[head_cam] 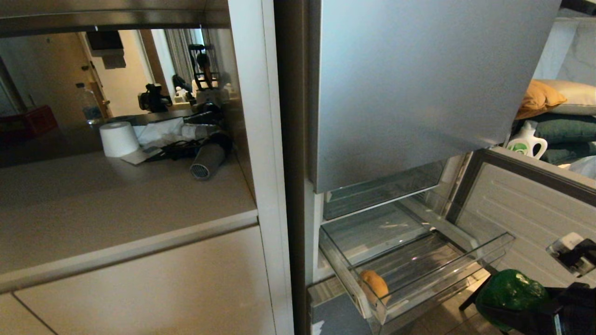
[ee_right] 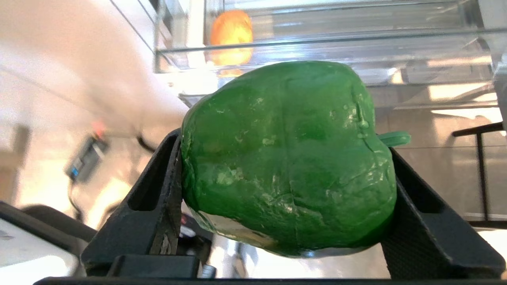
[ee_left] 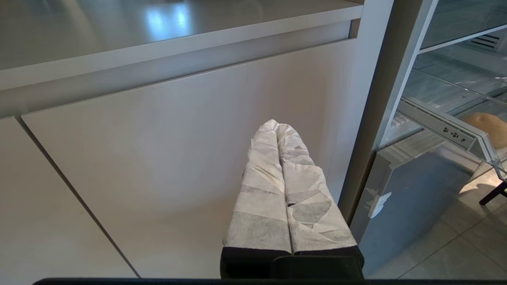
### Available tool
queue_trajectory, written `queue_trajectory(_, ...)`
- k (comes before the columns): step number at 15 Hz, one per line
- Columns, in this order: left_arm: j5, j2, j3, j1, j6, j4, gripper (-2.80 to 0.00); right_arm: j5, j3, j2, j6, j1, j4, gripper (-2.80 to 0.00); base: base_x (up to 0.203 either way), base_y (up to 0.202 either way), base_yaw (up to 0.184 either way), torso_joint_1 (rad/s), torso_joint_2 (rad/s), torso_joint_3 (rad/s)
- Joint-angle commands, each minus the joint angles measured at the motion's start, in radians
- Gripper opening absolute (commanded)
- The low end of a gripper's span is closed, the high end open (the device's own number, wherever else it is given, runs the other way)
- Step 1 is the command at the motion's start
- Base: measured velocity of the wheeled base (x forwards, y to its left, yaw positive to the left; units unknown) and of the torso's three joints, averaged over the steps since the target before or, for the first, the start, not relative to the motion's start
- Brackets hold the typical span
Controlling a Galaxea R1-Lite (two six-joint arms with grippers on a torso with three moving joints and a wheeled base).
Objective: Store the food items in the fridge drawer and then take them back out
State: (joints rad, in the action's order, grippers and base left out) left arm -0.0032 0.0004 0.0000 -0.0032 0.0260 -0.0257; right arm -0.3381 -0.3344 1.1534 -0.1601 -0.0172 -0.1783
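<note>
My right gripper is shut on the glossy green bell pepper, its black fingers pressed against both sides. It hangs low at the right, outside and in front of the fridge drawer. That clear drawer stands pulled out from the silver-grey fridge. The tan-yellow potato lies in the drawer's front left corner, also seen through the clear wall in the left wrist view. My left gripper is shut, its white-wrapped fingers together, parked in front of a pale cabinet door.
The open fridge door stands at the right, close to my right arm. A grey counter at the left carries a paper roll, a hair dryer and cables. A detergent bottle and cushions sit behind the door.
</note>
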Motion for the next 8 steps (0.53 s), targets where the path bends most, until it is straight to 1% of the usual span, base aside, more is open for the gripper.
queue_trajectory(1,0.000,0.001,0.011,0.000,0.000,0.000,-2.80,-0.002,0.017,-0.071,0.005,0.000,-0.001,-2.80,0.000,0.000,0.000,0.000,0.00,0.000)
queue_trajectory(8,0.000,0.001,0.011,0.000,0.000,0.000,-2.80,-0.001,0.034,-0.116,0.005,0.002,0.031,-2.80,0.000,0.000,0.000,0.000,0.00,0.000)
